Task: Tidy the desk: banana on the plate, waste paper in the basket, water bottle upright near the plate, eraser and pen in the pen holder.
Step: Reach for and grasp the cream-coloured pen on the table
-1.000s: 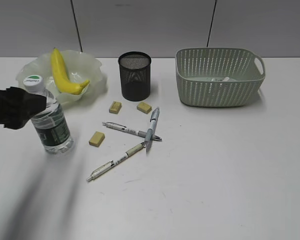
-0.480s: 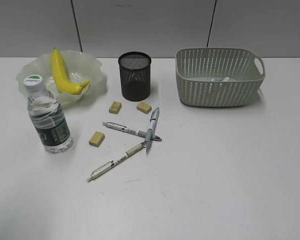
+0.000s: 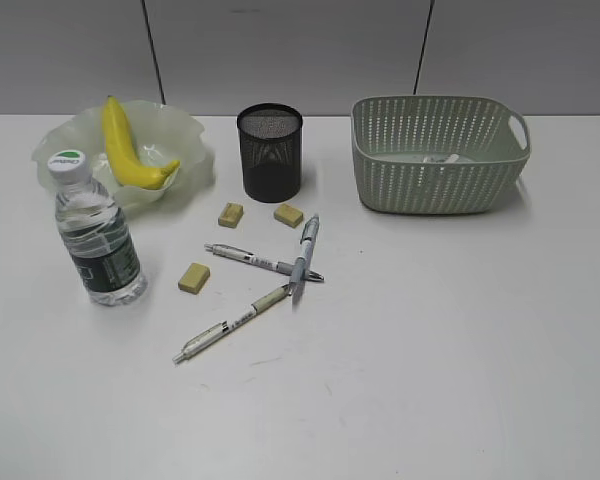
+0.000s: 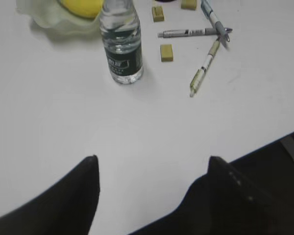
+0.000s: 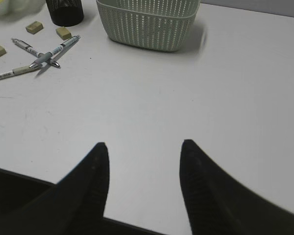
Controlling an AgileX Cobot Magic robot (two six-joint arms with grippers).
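Lab-like test bench: bare white desk (image 3: 460,350), grey panelled wall (image 3: 300,50).

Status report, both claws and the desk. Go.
Left claw and right claw open, empty. Banana on plate, bottle upright. Erasers and pens loose beside pen holder.

White surface (image 3: 460,350) carrying scattered desk items.
On it stand the plate (image 3: 185,135), water bottle (image 3: 98,235), pen holder (image 3: 270,152) and basket (image 3: 435,155); three erasers (image 3: 193,277) and three pens (image 3: 304,255) lie loose.
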